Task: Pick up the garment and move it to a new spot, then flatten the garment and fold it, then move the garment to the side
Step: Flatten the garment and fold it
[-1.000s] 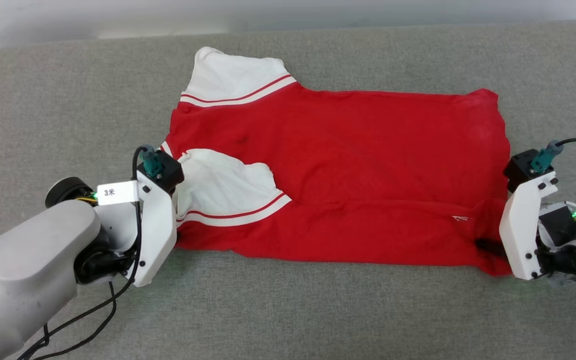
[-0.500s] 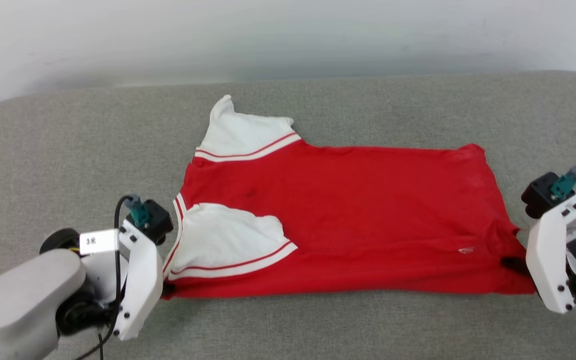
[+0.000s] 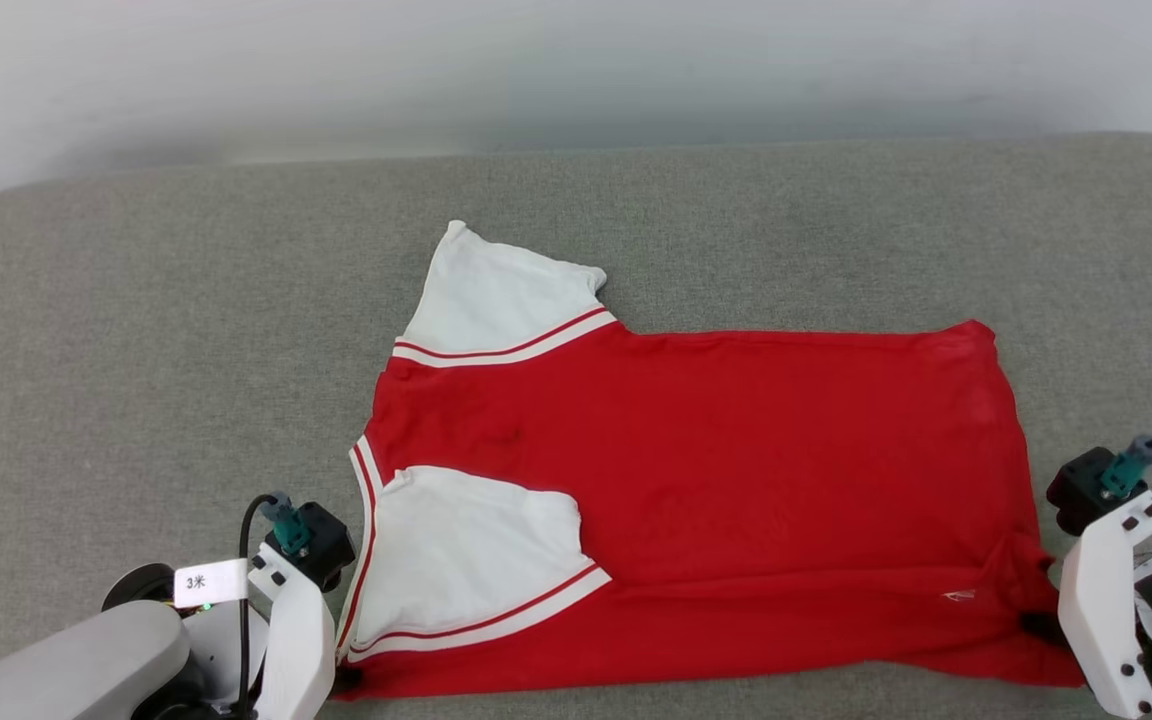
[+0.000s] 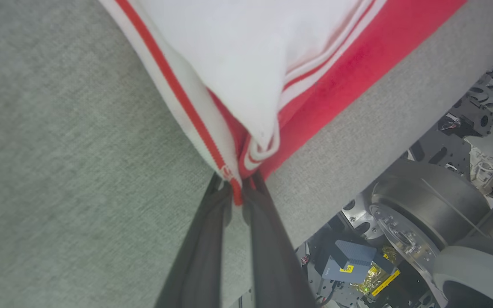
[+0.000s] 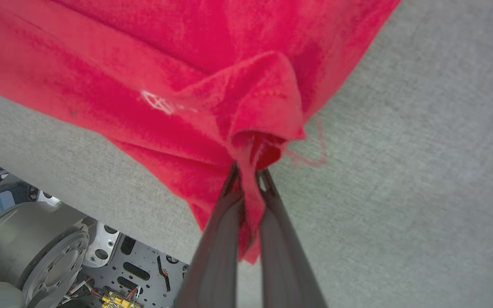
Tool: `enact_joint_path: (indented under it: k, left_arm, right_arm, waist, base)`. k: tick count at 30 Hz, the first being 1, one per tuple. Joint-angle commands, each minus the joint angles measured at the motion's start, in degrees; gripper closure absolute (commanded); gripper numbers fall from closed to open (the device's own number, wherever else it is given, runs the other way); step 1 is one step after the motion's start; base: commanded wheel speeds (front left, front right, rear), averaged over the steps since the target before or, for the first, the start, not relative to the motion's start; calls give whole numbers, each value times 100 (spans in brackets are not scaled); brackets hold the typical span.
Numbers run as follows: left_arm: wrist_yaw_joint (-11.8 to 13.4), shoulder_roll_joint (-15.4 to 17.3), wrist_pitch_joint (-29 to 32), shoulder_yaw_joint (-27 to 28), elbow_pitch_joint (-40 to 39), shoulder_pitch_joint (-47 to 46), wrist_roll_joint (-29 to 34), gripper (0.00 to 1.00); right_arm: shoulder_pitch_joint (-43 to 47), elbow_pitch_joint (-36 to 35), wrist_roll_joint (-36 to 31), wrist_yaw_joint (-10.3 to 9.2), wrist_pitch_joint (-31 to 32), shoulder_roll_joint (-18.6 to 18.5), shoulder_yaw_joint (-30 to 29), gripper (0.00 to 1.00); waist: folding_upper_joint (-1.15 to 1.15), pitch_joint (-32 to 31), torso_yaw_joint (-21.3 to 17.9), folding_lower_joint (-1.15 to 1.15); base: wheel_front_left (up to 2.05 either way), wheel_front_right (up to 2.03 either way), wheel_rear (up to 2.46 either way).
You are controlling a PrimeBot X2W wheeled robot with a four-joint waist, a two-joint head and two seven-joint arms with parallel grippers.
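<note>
The garment (image 3: 736, 480), a red jersey shirt with white sleeves and red-and-white striped trim, lies spread on the grey cushion, its plain side up. One white sleeve (image 3: 476, 570) is folded over the red body. My left gripper (image 4: 238, 194) is shut on the striped corner of the garment (image 4: 229, 128) at its near-left end. My right gripper (image 5: 248, 171) is shut on a bunched fold of the garment (image 5: 212, 85) at its near-right corner. In the head view the left gripper (image 3: 341, 680) and right gripper (image 3: 1036, 628) sit at the shirt's two near corners.
The grey cushion (image 3: 136, 350) stretches wide around the shirt, with a pale wall (image 3: 576, 70) behind. Its near edge (image 4: 357, 128) runs just below both grips. Under that edge the robot's base and wheel (image 4: 426, 214) show.
The right gripper has shut on the shirt's near-right corner. The head camera tilted, so the whole scene sits lower in the picture. The shirt's near edge now lies closer to the cushion's front edge.
</note>
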Motion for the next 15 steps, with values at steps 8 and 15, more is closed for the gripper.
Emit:
enact_joint_path:
  k: [8,15]
  left_arm:
    - [64,40,-288,160,157,-195,197,0]
    - [364,165,-771,609,38,-693,485,0]
  right_arm:
    - [94,166,-269,-6,-662,286,-295,0]
    - [-7,-66,-759,-6,-1872,437,-1122,0]
  waist:
    - [0,-31,18,0]
    - [0,-194,9,0]
  base:
    - [0,0,0]
    - [0,0,0]
